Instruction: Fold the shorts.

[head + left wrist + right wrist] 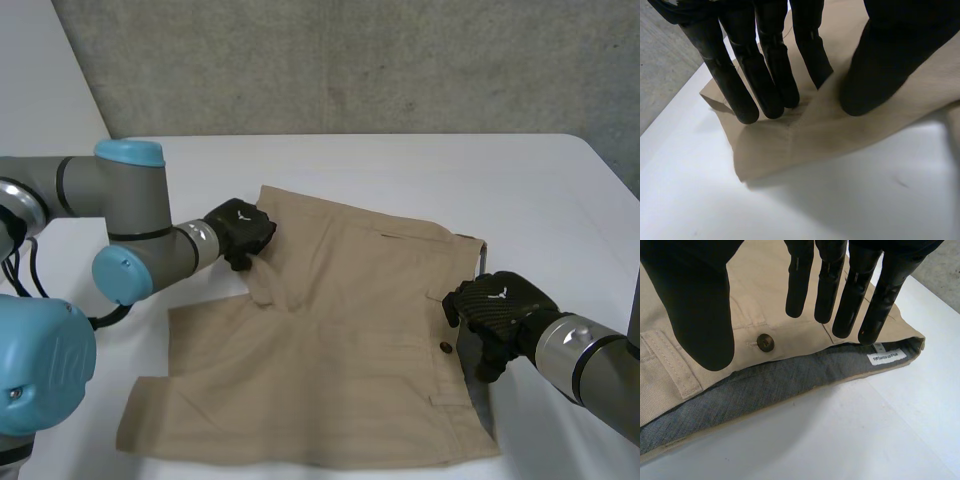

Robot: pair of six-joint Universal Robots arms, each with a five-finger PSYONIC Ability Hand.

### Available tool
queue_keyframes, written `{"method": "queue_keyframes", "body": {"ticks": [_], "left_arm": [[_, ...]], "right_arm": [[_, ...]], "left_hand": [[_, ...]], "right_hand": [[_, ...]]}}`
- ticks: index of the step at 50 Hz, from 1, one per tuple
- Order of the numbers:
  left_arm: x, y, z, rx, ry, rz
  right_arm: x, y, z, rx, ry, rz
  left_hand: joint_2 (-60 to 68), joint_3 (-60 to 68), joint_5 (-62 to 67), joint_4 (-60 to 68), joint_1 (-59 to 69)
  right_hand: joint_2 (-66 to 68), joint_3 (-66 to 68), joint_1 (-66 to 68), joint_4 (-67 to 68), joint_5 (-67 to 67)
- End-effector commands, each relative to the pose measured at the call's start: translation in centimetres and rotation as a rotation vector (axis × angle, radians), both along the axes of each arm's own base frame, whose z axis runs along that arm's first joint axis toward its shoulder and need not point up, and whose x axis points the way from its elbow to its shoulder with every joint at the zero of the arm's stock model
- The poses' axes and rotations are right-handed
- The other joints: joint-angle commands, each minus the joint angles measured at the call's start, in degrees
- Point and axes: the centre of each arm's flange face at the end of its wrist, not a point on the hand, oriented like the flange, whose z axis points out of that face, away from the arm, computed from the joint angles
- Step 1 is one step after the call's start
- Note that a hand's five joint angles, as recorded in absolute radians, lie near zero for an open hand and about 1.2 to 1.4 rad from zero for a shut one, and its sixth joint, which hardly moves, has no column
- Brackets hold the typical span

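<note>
One pair of beige cotton shorts lay spread on the white table, from its middle down to its near edge. The waistband pointed to the right edge of the table and the two legs pointed to the left edge, one leg more toward the far edge and the other close to the near left corner.

The left hand was on the farther leg, at its hem. Its fingers were straight and close together with the tips on the cloth, and the thumb stood opposite to them. Between them a ridge of cloth was squeezed up, and this edge of the leg was lifted a little from the table.

The right hand was at the waistband, toward the right edge of the table. Its fingers were straight and a little apart, the thumb was spread wide from them, and they held nothing. Whether the tips touched the cloth I could not tell.

Just beside this thumb was a small round brown button. The waistband was open there and showed its dark grey woven lining, with a small white label at the fingertips.
</note>
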Motion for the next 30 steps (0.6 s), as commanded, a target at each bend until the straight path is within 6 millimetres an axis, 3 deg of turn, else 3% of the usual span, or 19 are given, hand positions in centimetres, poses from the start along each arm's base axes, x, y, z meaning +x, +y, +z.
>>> {"method": "queue_keyframes", "body": {"ticks": [1, 14, 18, 19, 23, 30], "left_arm": [[1.3, 1.1, 1.2, 0.038, -0.021, 0.026], [4.5, 3.8, 1.9, 0.122, -0.080, 0.110], [4.7, 4.0, 2.2, 0.122, -0.089, 0.133], [5.0, 4.5, 2.5, 0.120, -0.100, 0.144], [5.1, 4.4, 2.9, 0.097, -0.101, 0.157], [5.6, 3.7, 5.3, -0.018, -0.084, 0.219]], "right_arm": [[0.1, 0.1, 0.0, -0.002, 0.001, 0.004], [0.3, 0.4, 0.0, 0.001, 0.001, 0.015], [0.2, 0.5, -0.1, 0.004, 0.002, 0.015], [0.3, 0.6, -0.1, 0.008, 0.001, 0.022], [0.4, 0.7, -0.1, 0.009, 0.001, 0.028], [0.3, 0.9, 0.5, -0.003, -0.002, 0.029]], "left_hand": [[24.4, 24.5, 25.5, 24.8, 24.3], [16.8, 17.0, 18.0, 17.2, 16.7], [4.4, 4.5, 5.5, 4.7, 4.3], [-11.6, -11.5, -10.5, -11.2, -11.7], [-12.5, -12.3, -11.3, -12.1, -12.6], [-12.5, -12.3, -11.3, -12.1, -12.6]], "right_hand": [[3.1, 3.5, 7.3, 3.2, 2.9], [3.4, 3.8, 7.6, 3.6, 3.3], [3.3, 3.7, 7.5, 3.4, 3.1], [3.3, 3.7, 7.5, 3.4, 3.1], [3.3, 3.7, 7.5, 3.4, 3.1], [3.3, 3.7, 7.5, 3.4, 3.1]]}}
